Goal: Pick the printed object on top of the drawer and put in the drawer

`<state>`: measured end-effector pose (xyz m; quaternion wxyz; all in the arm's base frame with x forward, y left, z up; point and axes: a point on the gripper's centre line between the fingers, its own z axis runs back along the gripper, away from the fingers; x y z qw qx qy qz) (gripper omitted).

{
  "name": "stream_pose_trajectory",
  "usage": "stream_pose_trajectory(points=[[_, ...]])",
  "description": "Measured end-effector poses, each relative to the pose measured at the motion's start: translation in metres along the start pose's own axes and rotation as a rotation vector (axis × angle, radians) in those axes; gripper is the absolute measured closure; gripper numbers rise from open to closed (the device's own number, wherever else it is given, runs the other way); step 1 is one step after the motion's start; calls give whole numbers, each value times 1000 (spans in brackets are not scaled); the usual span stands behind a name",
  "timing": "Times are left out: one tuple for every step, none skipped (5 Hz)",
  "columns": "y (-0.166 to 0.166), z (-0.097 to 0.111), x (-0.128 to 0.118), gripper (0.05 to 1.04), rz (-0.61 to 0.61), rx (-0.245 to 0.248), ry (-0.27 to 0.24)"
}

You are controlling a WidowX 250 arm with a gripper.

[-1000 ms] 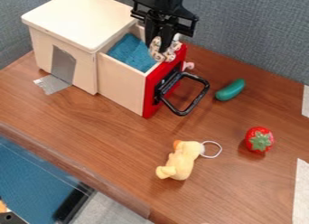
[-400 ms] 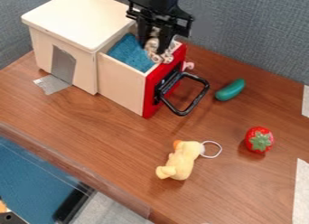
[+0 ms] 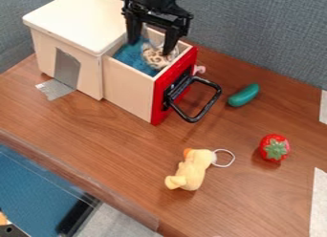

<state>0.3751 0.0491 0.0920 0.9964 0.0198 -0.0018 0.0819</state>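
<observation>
Printed toy in the open drawer, by its red front, on blue lining. Fingers apart, one left of it, one over it. Black handle juts out over the counter. Pink bit just behind the front, green toy near, strawberry and yellow plush well apart. Silver tape at cabinet. Counter brown woodgrain; grey fabric wall behind.

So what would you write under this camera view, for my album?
Black gripper, fingers spread, over an open red-fronted drawer holding a spotted toy.
</observation>
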Motion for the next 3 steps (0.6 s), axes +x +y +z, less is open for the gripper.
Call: stream_pose_trajectory(points=[[-3,5,2,82,-14,9,-3],[-16,17,4,83,-71,33,-16],[-22,52,6,83,-107,51,-94]])
